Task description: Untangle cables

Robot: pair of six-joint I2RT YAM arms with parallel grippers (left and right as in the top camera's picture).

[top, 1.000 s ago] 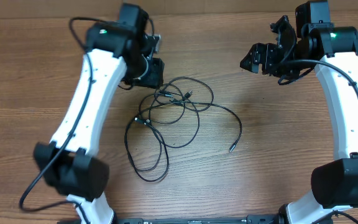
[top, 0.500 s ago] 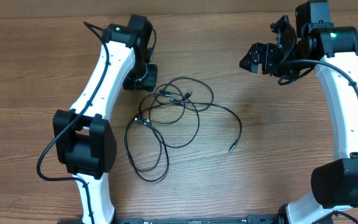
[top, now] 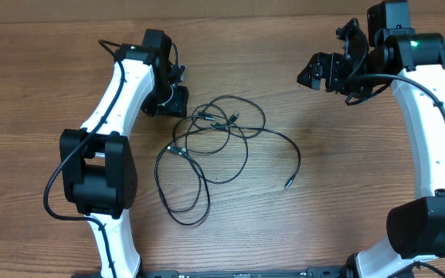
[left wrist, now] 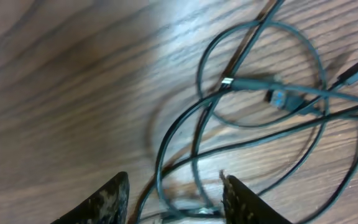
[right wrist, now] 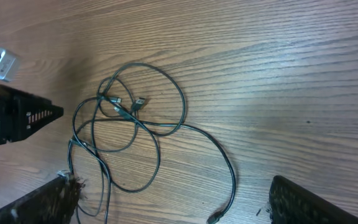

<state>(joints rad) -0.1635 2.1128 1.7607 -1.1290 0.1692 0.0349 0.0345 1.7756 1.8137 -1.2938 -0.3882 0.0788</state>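
Brown wood-grain tabletop [top: 346, 177] with thin black tangled cables [top: 215, 143] lying loose at its centre. Left end effector [left wrist: 174, 190] is spread low over the strands. Right end effector [right wrist: 171, 186] is spread wide, well apart from them.

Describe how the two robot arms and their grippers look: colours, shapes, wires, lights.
The left arm and the right arm have smooth white links between bulky black joint housings, with a black wire running along each. No light glows near either wrist. The left gripper and right gripper are black, with flat, scuffed fingers.
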